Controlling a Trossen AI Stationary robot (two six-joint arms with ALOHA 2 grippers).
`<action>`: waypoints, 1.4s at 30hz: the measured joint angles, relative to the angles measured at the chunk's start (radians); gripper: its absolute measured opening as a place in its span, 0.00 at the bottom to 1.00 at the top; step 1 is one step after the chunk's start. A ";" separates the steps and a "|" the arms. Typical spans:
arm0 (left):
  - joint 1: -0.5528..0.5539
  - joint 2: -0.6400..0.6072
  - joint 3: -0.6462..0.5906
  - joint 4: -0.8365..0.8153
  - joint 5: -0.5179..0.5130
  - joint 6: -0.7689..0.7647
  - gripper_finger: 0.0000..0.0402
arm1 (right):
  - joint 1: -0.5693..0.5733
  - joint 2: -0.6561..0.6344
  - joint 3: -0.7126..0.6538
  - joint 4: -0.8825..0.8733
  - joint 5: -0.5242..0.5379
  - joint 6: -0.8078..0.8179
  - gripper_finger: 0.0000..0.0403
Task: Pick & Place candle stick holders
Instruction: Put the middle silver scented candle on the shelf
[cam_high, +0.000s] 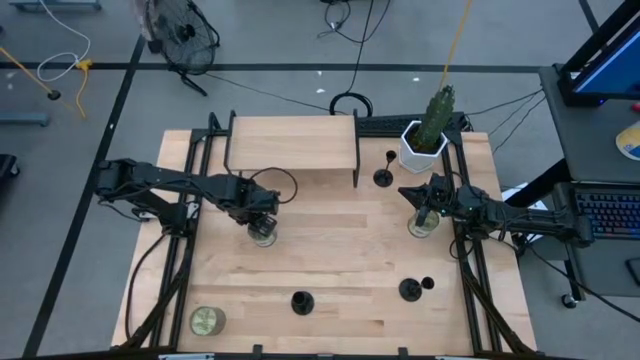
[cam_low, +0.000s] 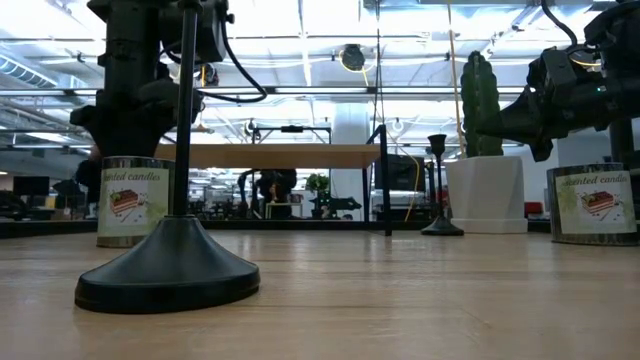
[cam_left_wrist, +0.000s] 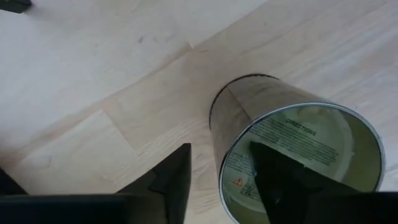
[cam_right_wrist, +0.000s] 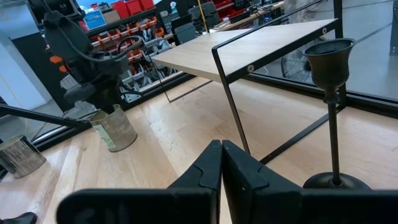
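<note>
Three black candle stick holders stand upright on their disc bases: one (cam_high: 383, 177) beside the shelf, also in the right wrist view (cam_right_wrist: 333, 106), one (cam_high: 301, 301) near the front edge, one (cam_high: 410, 290) at the front right. My left gripper (cam_high: 262, 222) points down over a metal tin (cam_left_wrist: 292, 149) standing on the table. It is open, with one finger (cam_left_wrist: 283, 183) inside the tin and the other (cam_left_wrist: 174, 183) outside, and a gap shows on both sides of the wall. My right gripper (cam_right_wrist: 222, 165) is shut and level, above a second tin (cam_high: 422, 226), holding nothing.
A wooden shelf on a black frame (cam_high: 293, 145) stands at the far middle. A white pot with a cactus (cam_high: 425, 142) is at the far right. A third tin (cam_high: 207, 320) sits at the near left corner. Bare wood lies in the table's middle.
</note>
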 joint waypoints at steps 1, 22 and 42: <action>0.000 0.000 0.000 0.000 -0.002 -0.005 0.37 | 0.000 0.000 0.000 0.000 0.000 0.000 0.02; -0.004 0.000 0.000 -0.002 -0.041 -0.069 0.01 | 0.000 0.000 0.000 0.000 0.000 0.000 0.02; -0.013 -0.128 -0.001 -0.094 0.019 -0.055 0.00 | 0.000 0.000 0.000 0.000 0.000 0.000 0.02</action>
